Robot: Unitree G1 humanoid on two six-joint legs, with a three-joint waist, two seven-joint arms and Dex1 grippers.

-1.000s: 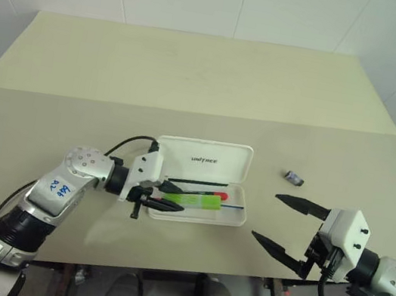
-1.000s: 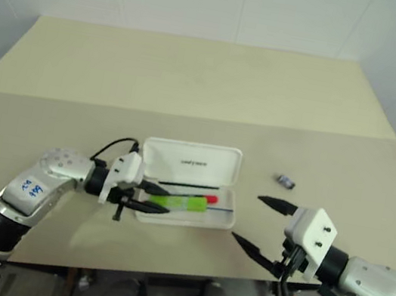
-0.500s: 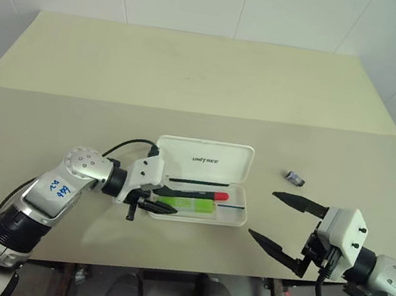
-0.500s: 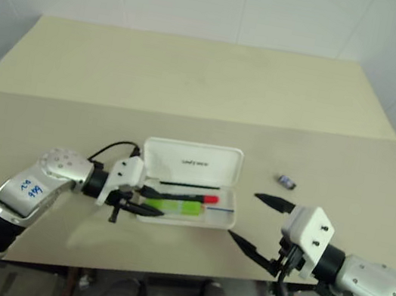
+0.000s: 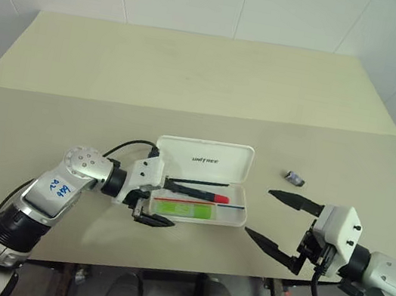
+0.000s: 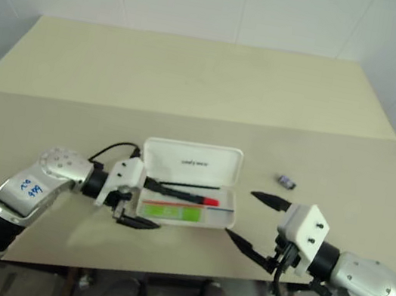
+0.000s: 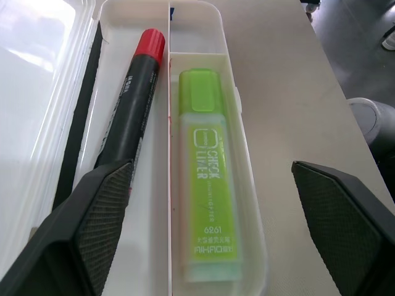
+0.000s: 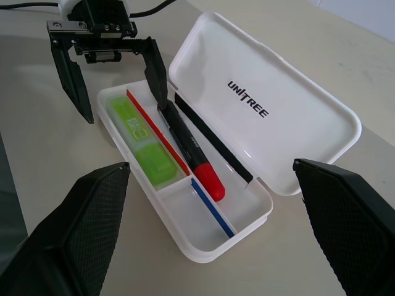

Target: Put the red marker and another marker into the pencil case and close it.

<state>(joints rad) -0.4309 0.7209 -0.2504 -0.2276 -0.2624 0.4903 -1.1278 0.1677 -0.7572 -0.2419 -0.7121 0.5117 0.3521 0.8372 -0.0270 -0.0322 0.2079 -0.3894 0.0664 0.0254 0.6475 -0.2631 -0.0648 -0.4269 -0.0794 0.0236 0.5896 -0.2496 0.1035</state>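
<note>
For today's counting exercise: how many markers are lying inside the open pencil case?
2: the red marker in the compartment nearer the lid, the green marker in the outer compartment beside it.

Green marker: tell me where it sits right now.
The green marker lies flat in the open pencil case, in the compartment on the robot's side of the red divider. The red marker lies just beyond that divider, toward the lid.

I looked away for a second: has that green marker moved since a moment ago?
Yes. The green marker was over the inside of the pencil case in the left claw; now it lies flat inside, beside the red marker, released.
</note>
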